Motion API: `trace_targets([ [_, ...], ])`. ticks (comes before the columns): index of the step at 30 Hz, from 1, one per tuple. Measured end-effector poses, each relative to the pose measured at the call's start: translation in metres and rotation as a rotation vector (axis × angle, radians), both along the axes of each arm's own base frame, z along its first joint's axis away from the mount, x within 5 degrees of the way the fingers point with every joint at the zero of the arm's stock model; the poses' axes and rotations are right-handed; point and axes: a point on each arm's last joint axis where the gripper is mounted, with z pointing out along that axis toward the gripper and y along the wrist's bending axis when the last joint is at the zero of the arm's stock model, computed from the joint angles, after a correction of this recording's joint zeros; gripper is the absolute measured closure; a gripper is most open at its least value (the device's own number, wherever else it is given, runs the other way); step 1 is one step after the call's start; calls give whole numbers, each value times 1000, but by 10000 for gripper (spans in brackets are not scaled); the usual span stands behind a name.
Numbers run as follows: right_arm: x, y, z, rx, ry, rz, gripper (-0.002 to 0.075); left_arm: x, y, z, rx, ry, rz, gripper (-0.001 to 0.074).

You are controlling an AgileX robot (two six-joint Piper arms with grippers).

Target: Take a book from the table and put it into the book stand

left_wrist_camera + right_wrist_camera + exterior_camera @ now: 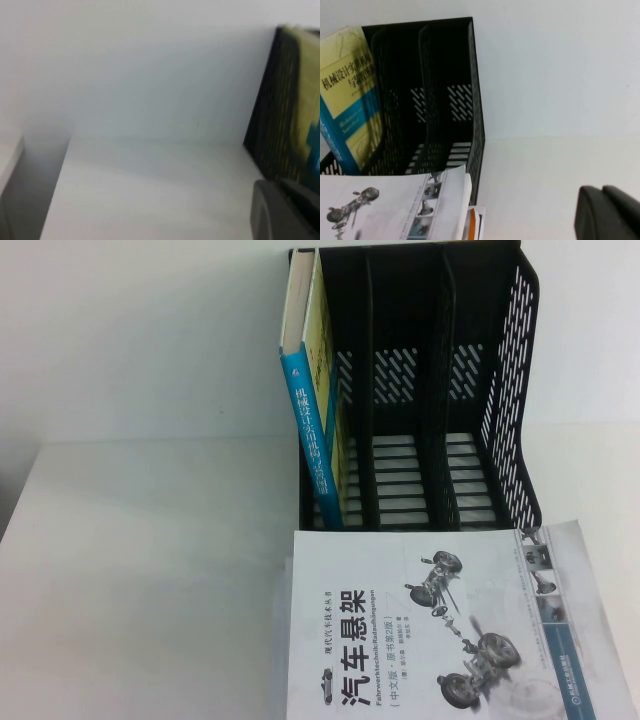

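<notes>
The book [318,400] stands upright in the book stand's [505,390] leftmost slot, propped by its wall, while the left claw [280,212] and right claw [607,212] hover over the counter [150,570], both apparently pressed together and empty.

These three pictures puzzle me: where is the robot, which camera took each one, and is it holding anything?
The robot has two arms, each ending in a gripper with a small camera on its wrist. The wide picture comes from a raised camera looking down at the white table; neither arm reaches into it. The other two come from the wrist cameras. In each, a dark shape at the edge is part of that arm's gripper: the left gripper and the right gripper. Neither appears to hold anything.

A black book stand with three slots is on the table. The yellow-green book with a teal spine already stands upright in its leftmost slot. A white book showing car parts lies flat in front.
</notes>
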Motion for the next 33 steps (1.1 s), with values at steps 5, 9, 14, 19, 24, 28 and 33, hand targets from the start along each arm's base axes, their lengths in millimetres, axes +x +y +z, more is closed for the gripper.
trace_targets([
  [5, 0, 0, 0, 0, 0, 0, 729, -1, 2, -78, -23, 26, 33, 737],
  [9, 0, 0, 0, 0, 0, 0, 729, -3, 3, -100, -29, 69, 46, 737],
  [14, 0, 0, -2, -2, 18, -2, 729, -6, 3, -108, 4, 161, 49, 737],
  [19, -1, 0, -3, -4, 35, -2, 729, -6, 3, -108, 4, 160, 49, 737],
  [24, -1, 0, -3, -4, 37, -2, 729, -6, 3, -108, 6, 164, 50, 737],
  [28, -1, 0, -4, -5, 44, -2, 729, -6, 3, -108, 6, 166, 50, 737],
  [33, -1, 0, -6, -7, 62, -2, 729, -6, 3, -108, 6, 166, 50, 737],
])
